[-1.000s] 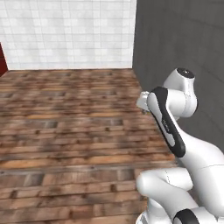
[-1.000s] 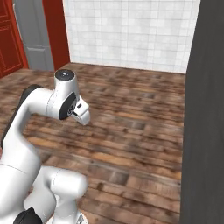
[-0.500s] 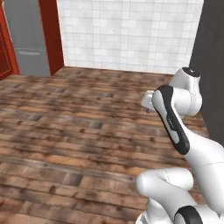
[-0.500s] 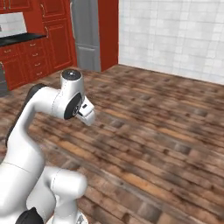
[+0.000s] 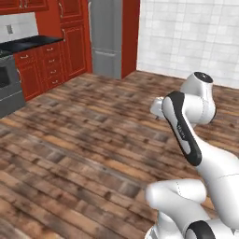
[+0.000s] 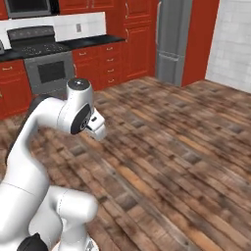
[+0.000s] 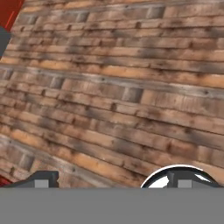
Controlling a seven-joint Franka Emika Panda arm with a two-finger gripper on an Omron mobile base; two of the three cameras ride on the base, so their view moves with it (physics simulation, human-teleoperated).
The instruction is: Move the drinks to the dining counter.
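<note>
Arm (image 5: 186,135) folded up tight, elbow high; gripper (image 7: 111,179) empty, jaws apart, facing down.

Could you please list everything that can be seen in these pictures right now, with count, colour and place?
Floor: one, brown wooden planks, across all three views.
Base cabinets: one run, red with black top, along the far wall left of the fridge.
Stove: one, grey with dark top, set in the cabinet run.
Microwave: one, grey, above the stove.
Fridge: one, tall, grey, in a red surround.
Tiled wall: one, white, right of the fridge.
Wall outlet: one, pale, on the white backsplash.
Robot arm: one, white with dark joints, folded over the base.
Gripper: one; dark fingers apart at the hand view's bottom, nothing between them.
</note>
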